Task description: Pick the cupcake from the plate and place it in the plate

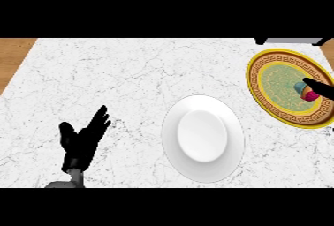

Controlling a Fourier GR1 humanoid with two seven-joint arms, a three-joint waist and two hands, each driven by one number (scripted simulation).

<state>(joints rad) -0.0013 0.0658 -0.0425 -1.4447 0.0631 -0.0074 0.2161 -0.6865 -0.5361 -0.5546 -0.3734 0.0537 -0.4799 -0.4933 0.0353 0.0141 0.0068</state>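
Observation:
A cupcake [305, 91] with a teal top and a pink wrapper sits on the ornate yellow and green plate [274, 70] at the far right. My right hand [321, 87] comes in from the right edge and its dark fingers lie over the cupcake, hiding part of it. Only those fingers show, so I cannot say whether they hold it. A plain white plate [203, 137] lies in the middle of the marble counter. My left hand [82, 139] rests open at the lower left, fingers up.
The marble counter [98, 75] spreads wide to the left. Wooden floor [14, 53] shows past its upper left edge. A dark object [294, 40] stands at the top right behind the ornate plate.

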